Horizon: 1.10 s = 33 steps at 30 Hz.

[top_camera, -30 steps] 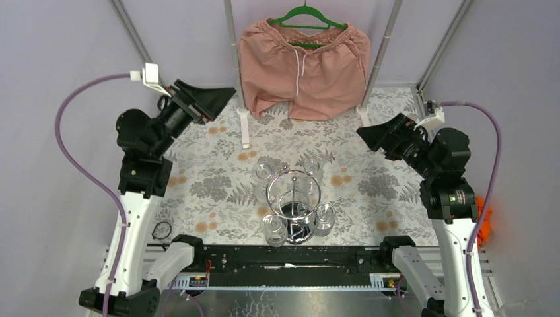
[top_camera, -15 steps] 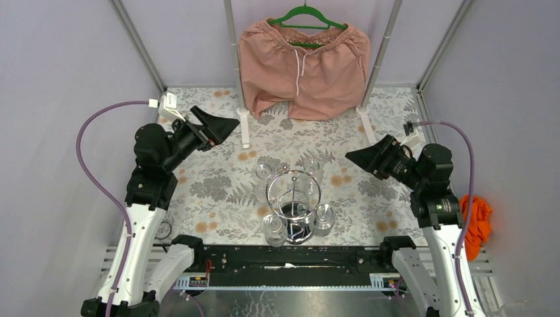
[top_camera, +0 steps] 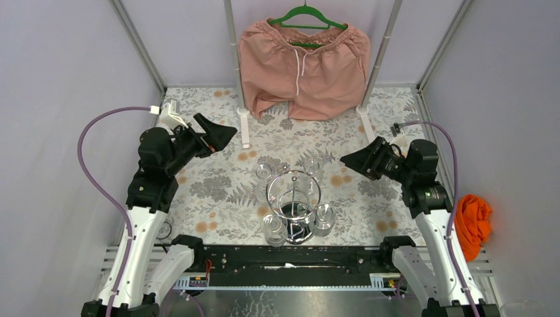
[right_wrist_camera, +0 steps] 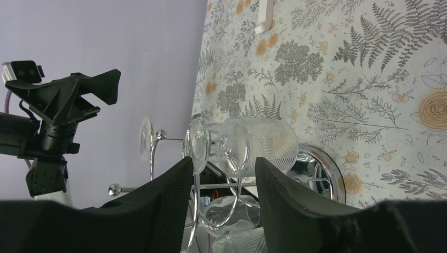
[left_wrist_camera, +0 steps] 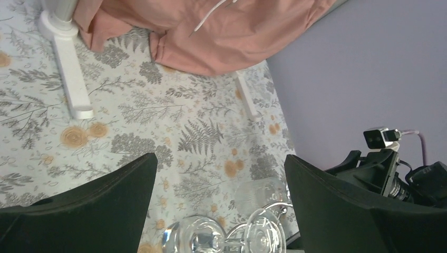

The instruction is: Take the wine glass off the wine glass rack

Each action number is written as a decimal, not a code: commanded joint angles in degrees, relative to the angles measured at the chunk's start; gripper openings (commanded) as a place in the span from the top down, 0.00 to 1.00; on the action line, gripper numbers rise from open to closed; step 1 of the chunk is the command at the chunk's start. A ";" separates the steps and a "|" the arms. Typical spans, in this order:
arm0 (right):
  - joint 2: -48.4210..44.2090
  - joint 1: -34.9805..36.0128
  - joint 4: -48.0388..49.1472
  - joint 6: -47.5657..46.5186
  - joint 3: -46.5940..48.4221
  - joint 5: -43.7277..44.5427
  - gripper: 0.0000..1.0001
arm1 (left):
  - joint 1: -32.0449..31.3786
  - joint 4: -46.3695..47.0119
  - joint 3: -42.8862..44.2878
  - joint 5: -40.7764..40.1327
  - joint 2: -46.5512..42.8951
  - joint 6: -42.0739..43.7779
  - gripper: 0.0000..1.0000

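The floral-clothed table (top_camera: 218, 188) bears the wine glass rack (top_camera: 294, 208) and white stand feet (top_camera: 245, 129).

Wine glass rack (top_camera: 294, 198) mid-table (top_camera: 211, 185), toward near edge, wine glasses (top_camera: 323, 216) hung on it; shorts (top_camera: 304, 66) behind (on hanger (top_camera: 323, 18)).

The wine glass rack (top_camera: 293, 198) is made of polished chrome wire, and its round base is mirrored. The wine glass (right_wrist_camera: 258, 145) is seen to be clear, ribbed glass. The tablecloth (left_wrist_camera: 158, 105) is printed and matt. The shorts (top_camera: 304, 66) are cut from soft pink cloth. The right gripper (right_wrist_camera: 224, 166) is finished in matt black, probably plastic.
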 commanded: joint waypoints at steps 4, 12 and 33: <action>4.17 3.53 5.03 -0.43 0.15 -2.57 0.45 | -0.36 -2.07 0.54 -3.52 0.32 3.21 0.01; 7.95 10.66 8.17 0.41 0.88 0.73 0.47 | -0.32 -1.96 -0.26 -4.05 0.65 3.38 0.01; 12.30 17.05 12.21 2.26 1.34 3.42 0.66 | -0.32 -1.99 -1.34 -4.89 0.44 3.82 0.01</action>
